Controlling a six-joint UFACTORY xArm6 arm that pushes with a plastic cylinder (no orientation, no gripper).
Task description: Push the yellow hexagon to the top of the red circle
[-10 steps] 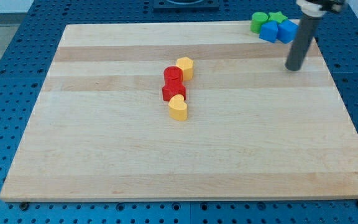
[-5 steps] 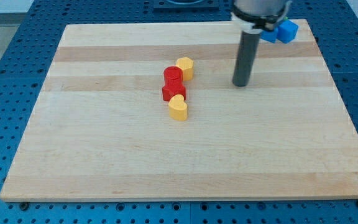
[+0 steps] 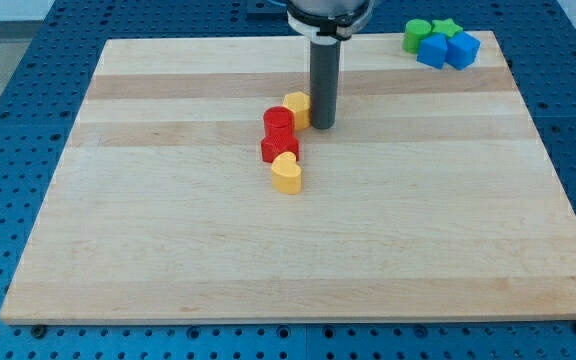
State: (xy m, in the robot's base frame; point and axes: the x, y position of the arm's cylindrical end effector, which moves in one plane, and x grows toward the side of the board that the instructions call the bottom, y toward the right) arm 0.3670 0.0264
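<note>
Yellow hexagon (image 3: 296, 107): small, pale yellow, flat-topped, near the middle of the wooden table (image 3: 168, 250), a little toward the view's top. Facets readable; outline looks angular from here. Touching the red circle (image 3: 278, 121) at its lower-left side, so sitting up and to the view's right of it. Right edge of the hexagon partly covered by the dark rod. My tip (image 3: 323, 126) just beside the hexagon on the view's right, apparently touching it, though actual contact cannot be confirmed. No jaws on this tool, just a plain rod, so nothing open, closed or gripped.

Below the red circle, a second red block (image 3: 279, 147), shape hard to make out, touching it. Below that, a yellow heart-like block (image 3: 287, 174), touching the red one. All four in a short slanted chain.

Far off at the view's top right corner: green circle (image 3: 417, 35), green star (image 3: 446, 29), two blue blocks (image 3: 448, 50) bunched together, shapes unclear. Upper part of the arm cut off by the view's top.
</note>
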